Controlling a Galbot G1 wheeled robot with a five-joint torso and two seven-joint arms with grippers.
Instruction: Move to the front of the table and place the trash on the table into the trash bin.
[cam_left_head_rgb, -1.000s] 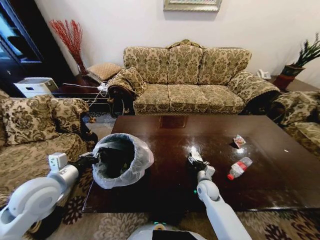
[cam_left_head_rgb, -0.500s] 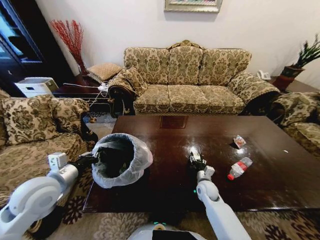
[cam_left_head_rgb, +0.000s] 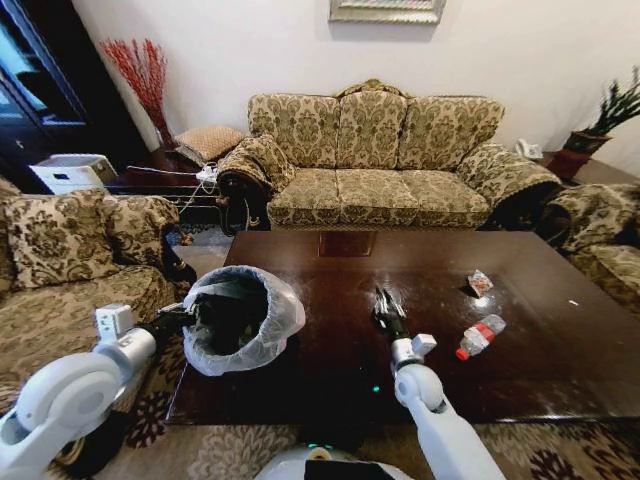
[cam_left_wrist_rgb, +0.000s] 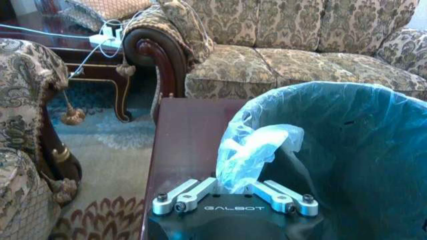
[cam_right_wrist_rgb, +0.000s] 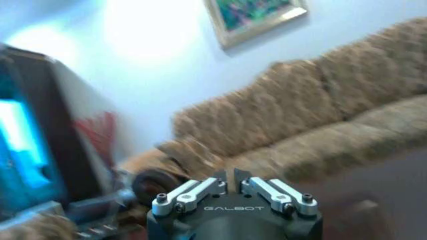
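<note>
The dark brown table (cam_left_head_rgb: 330, 375) fills the foreground. On its right side lie a clear bottle with a red cap (cam_left_head_rgb: 478, 337) and a red-white wrapper (cam_left_head_rgb: 479, 282). The black trash bin (cam_left_head_rgb: 262, 330) with its whitish bag sits at the table's near-left corner. My left gripper (cam_left_head_rgb: 185, 318) is shut on the bin's rim, and in the left wrist view the bag (cam_left_wrist_rgb: 257, 145) bunches between the fingers of the left gripper (cam_left_wrist_rgb: 233, 187). My right gripper (cam_left_head_rgb: 383, 300) is over the table's middle, left of the bottle, pointing up and away. The right wrist view shows the right gripper (cam_right_wrist_rgb: 233, 177) shut with nothing visible in it.
A patterned sofa (cam_left_head_rgb: 385, 165) stands beyond the table, with armchairs at the left (cam_left_head_rgb: 70, 260) and right (cam_left_head_rgb: 600, 240). A side table with cables (cam_left_head_rgb: 165, 178) is at the back left. Patterned carpet (cam_left_head_rgb: 210, 455) runs along the table's near edge.
My right gripper has lifted and tilted upward, shifting slightly left over the table. The bin, the left arm, the bottle and the wrapper have stayed put.
</note>
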